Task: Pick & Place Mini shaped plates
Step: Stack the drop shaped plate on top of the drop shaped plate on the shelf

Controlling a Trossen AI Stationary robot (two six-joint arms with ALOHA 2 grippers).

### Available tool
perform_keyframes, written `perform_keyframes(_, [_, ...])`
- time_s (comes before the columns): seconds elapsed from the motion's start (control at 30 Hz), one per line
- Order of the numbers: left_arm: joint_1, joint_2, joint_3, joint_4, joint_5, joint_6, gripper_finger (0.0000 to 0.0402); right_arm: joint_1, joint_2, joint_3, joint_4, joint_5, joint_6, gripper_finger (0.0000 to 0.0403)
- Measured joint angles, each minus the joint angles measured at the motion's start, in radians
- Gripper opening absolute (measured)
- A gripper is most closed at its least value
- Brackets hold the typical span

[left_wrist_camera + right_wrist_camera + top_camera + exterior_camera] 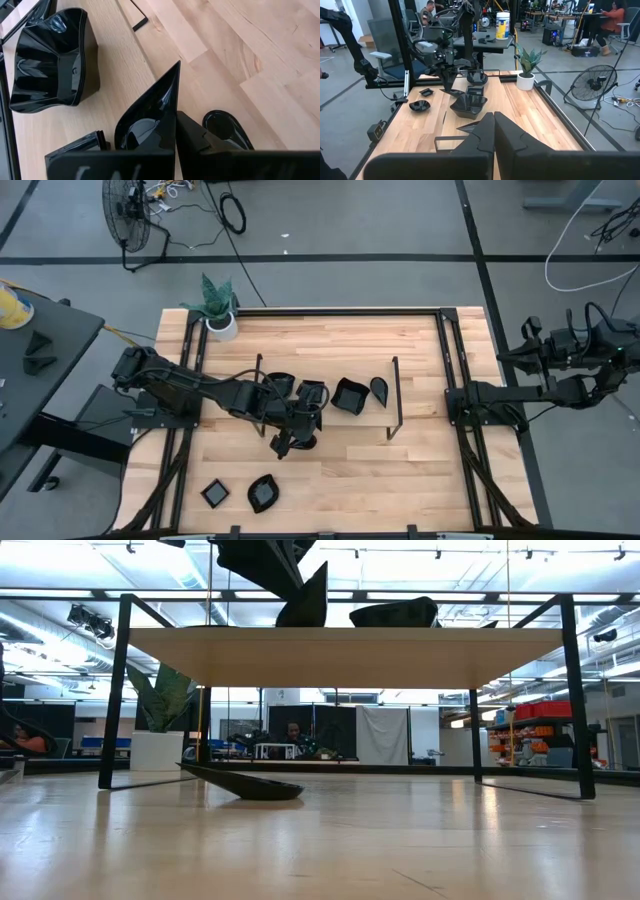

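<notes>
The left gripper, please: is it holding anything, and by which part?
The left gripper is shut on a black teardrop plate, gripped at its wide end, pointed tip facing away.

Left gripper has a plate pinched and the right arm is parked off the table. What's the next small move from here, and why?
Probably open the left gripper and release the plate where it is, on the raised shelf. The left gripper is shut on a pointed black plate held edge-up at the shelf, and two plates, a square one and a wavy one, already lie at the table's near-left corner, apart from the cluster between the wire frame. The right gripper waits shut.
</notes>
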Motion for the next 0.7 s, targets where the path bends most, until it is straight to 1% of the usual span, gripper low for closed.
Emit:
perform_keyframes(0.13, [0.0,0.0,0.0,0.0,0.0,0.0,0.0007,0.0,0.0,0.0,0.0,0.0,0.0,0.0006])
perform_keyframes(0.4, [0.0,0.0,0.0,0.0,0.0,0.0,0.0038,0.0,0.0,0.0,0.0,0.0,0.0,0.0006])
perform_keyframes(0.7, [0.0,0.0,0.0,0.002,0.0,-0.001,0.004,0.0,0.0,0.0,0.0,0.0,0.0,0.0006])
